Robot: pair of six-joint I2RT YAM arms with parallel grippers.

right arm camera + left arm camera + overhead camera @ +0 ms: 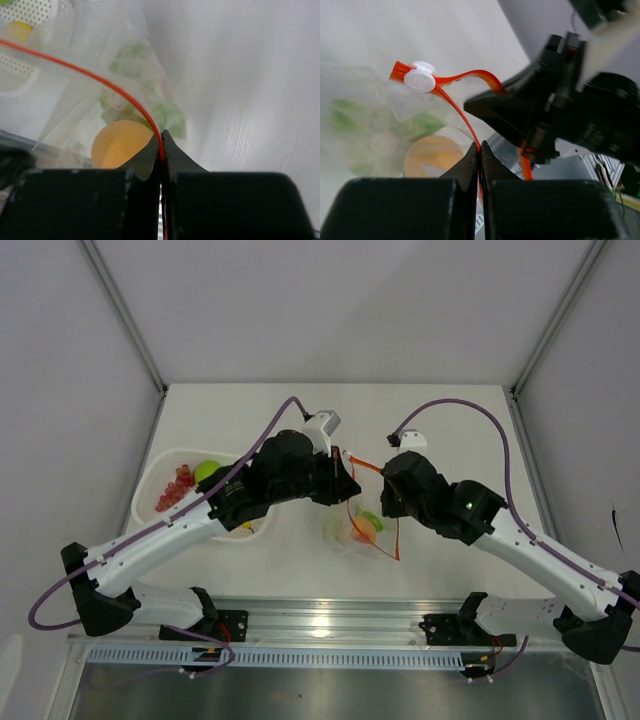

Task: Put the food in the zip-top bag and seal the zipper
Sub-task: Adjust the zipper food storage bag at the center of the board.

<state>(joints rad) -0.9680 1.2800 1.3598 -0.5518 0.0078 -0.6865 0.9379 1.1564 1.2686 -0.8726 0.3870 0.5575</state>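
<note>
The clear zip-top bag (352, 536) hangs between my two grippers at the table's middle. Inside it are a round orange (431, 156) and a green piece (131, 66). The red-orange zipper (455, 106) runs along the bag's mouth, with a white slider tab (419, 80) near its far end. My left gripper (480, 148) is shut on the zipper strip. My right gripper (161, 141) is also shut on the zipper (100, 82), a little further along. In the top view the left gripper (347, 480) and the right gripper (388, 502) face each other over the bag.
A white perforated basket (150, 485) stands at the left and holds red-purple grapes (175, 490) and a green apple (208, 470). The left arm crosses over the basket's right side. A yellow piece (17, 30) lies in the basket (35, 10).
</note>
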